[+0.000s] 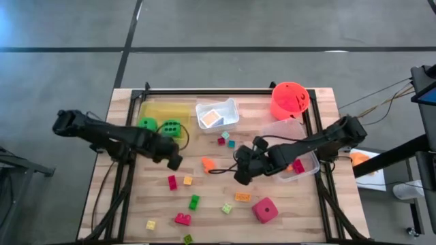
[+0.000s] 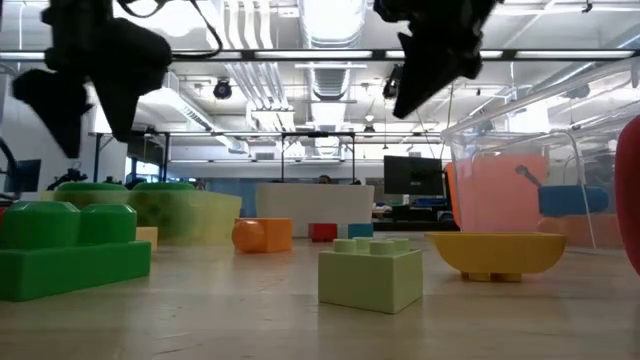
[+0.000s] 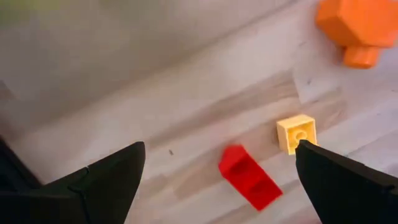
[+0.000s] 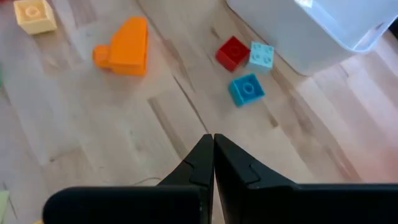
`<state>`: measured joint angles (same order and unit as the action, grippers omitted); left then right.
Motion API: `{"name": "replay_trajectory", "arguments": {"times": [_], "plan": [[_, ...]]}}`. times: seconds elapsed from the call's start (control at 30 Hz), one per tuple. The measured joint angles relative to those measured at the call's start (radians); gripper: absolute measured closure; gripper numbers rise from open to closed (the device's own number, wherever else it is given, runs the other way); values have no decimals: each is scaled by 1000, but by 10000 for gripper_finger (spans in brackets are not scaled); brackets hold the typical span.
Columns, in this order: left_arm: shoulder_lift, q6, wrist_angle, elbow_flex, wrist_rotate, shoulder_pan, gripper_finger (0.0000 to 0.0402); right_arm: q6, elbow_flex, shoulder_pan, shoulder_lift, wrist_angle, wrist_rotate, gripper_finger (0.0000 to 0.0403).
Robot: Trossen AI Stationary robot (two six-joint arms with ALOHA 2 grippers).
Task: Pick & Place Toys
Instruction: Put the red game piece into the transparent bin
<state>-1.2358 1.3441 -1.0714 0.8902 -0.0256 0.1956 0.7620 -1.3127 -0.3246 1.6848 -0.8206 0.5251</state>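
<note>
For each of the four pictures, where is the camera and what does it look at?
High: overhead, straight down; both arms, left gripper, right gripper.
Low: table height, level across bricks into room; arms overhead.
Left wrist: down past open fingers at red brick.
Right wrist: past shut fingers.
Shared: orange brick in both wrist views.

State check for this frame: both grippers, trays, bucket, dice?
left gripper: open, empty, above red brick
right gripper: shut, empty
yellow tray: holds two green dice
white tray: holds a card
orange bucket: upright
pink die: on table
</note>
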Motion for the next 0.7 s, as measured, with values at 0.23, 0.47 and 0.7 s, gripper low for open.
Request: {"name": "replay_trajectory", "arguments": {"times": [0.23,0.47,0.7], "plan": [[-98,298,78,-24,49,188,3,-39,88,-30,-16,100,2,395],[-226,383,139,6,43,228,3,-73,105,-34,-16,148,2,395],[-310,390,147,7,65,227,3,-93,99,-54,-16,148,1,395]]}}
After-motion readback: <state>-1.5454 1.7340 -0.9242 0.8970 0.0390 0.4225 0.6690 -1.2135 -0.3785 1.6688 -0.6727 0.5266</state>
